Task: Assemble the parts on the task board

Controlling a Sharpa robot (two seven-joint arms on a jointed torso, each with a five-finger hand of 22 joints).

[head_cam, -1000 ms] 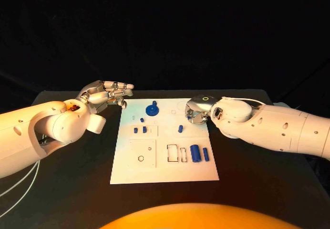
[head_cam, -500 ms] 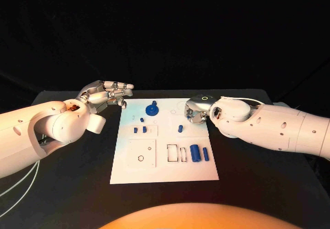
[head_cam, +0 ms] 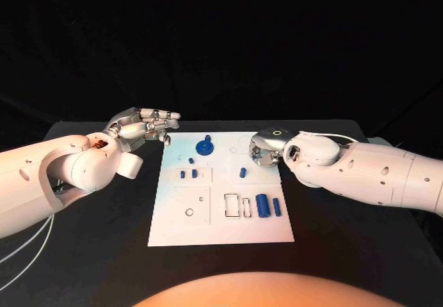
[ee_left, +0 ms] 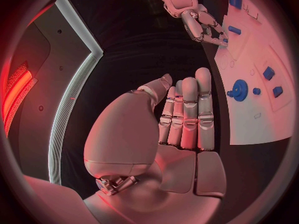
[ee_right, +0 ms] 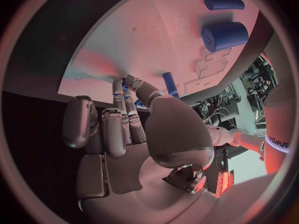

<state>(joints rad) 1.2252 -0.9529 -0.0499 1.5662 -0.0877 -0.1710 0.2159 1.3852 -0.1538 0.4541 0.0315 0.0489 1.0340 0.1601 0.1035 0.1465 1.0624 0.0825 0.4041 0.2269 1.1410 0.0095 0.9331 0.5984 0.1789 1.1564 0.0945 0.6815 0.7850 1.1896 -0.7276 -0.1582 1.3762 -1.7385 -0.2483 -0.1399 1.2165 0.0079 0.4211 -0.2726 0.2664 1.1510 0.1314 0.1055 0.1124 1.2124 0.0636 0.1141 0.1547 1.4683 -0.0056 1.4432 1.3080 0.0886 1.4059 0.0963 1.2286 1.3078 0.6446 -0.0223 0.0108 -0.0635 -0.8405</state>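
Task board (head_cam: 221, 220) between two empty hands, left (head_cam: 146, 126) and right (head_cam: 262, 151), the left part open, the right nearly closed.

table: black table (head_cam: 111, 236), matte top, its far edge a straight line across the scene
backdrop: plain black beyond the far edge, reaching to the top of the head view
panel: dark wall panel (ee_left: 44, 79) with a pale lit strip (ee_left: 74, 89) along its edge, in the left wrist view
light: red glow (ee_left: 15, 92) on that panel
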